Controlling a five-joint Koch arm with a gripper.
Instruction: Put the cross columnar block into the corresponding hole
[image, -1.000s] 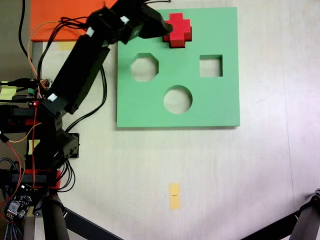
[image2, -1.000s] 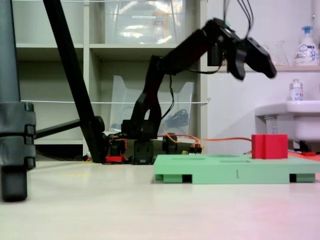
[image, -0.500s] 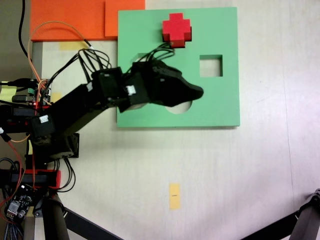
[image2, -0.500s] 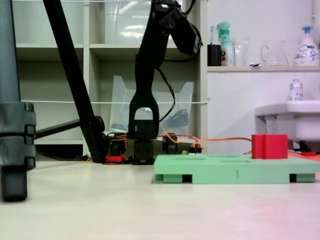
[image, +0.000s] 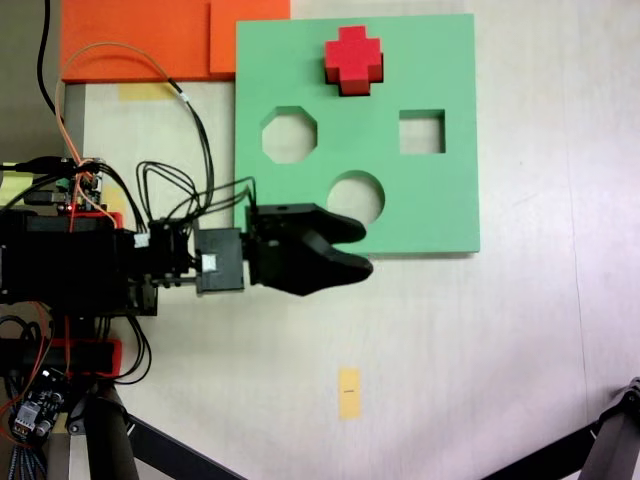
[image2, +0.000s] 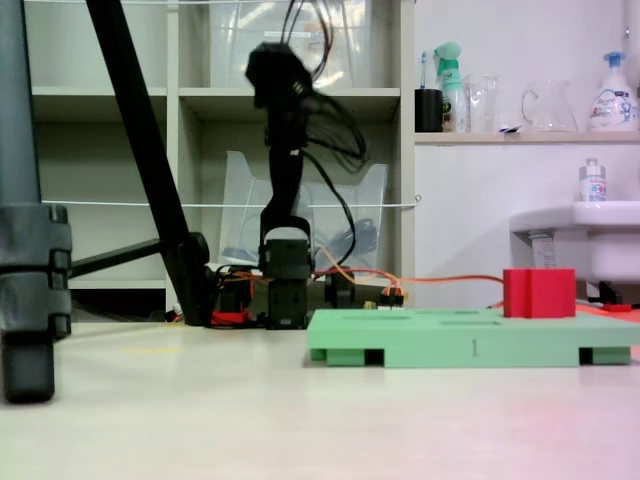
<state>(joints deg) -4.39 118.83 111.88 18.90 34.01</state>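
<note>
The red cross block (image: 353, 60) stands upright near the top edge of the green board (image: 440, 200), rising above the board's surface (image2: 539, 292). The plus-shaped hole is hidden; the block covers that spot. My gripper (image: 366, 250) hovers over the table just below the board's bottom edge, well away from the block. It points right, its two fingers are a little apart and nothing is between them. In a fixed view from table height the arm is folded high above its base, and the gripper (image2: 276, 72) is blurred.
The board also has an octagonal cutout (image: 289, 135), a square cutout (image: 422, 132) and a round cutout (image: 356, 198). Orange foam sheets (image: 150, 38) lie at the top left. A yellow tape strip (image: 348, 391) marks the table. Tripod legs (image2: 140, 150) and cables stand near the base.
The arm has pulled away from the red block, swung across the board and folded back, so the gripper is now past the board's bottom edge. The block has stayed put.
</note>
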